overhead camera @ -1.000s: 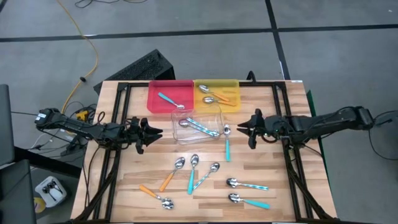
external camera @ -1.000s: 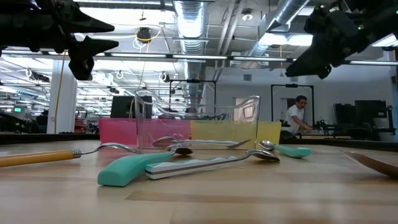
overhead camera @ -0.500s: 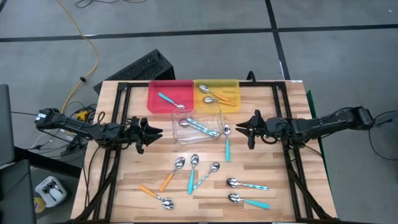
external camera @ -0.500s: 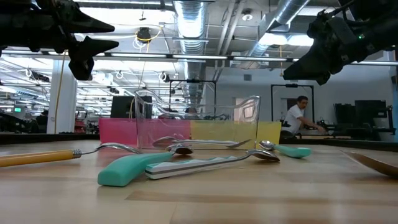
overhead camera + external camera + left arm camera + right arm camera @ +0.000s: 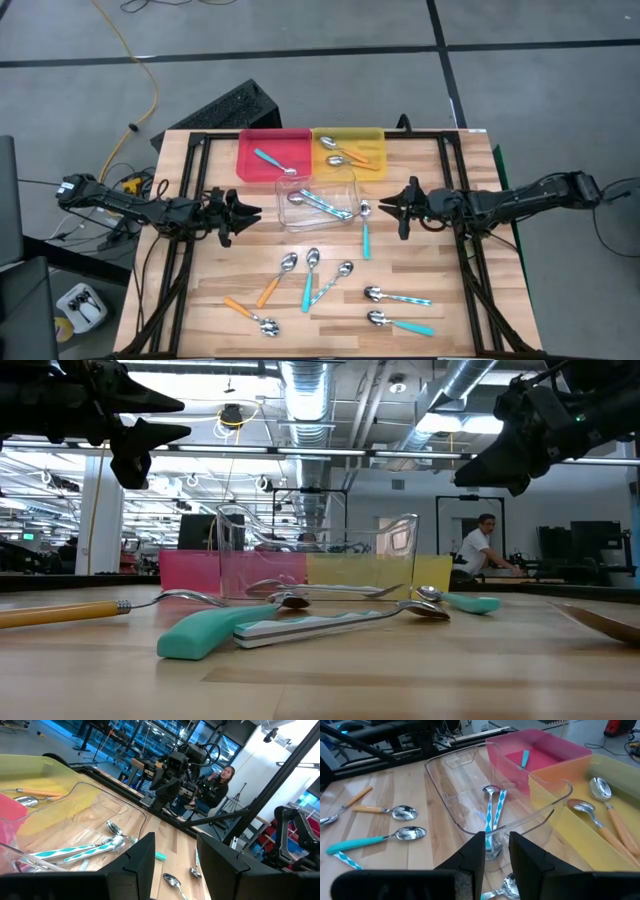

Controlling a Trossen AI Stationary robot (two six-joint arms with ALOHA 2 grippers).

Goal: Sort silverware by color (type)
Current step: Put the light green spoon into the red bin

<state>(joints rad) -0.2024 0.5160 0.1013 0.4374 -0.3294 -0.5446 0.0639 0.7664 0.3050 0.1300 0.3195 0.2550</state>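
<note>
Your right gripper (image 5: pixel 400 208) hangs just right of the clear tray (image 5: pixel 318 196), fingers slightly parted, holding nothing. Your left gripper (image 5: pixel 247 214) waits left of that tray, jaws spread. Most spoons (image 5: pixel 312 277) lie loose below it, seemingly untouched.

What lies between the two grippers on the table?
In the high view, the clear tray, holding striped pale blue spoons, and a teal spoon lie between the left gripper and the right gripper.
</note>
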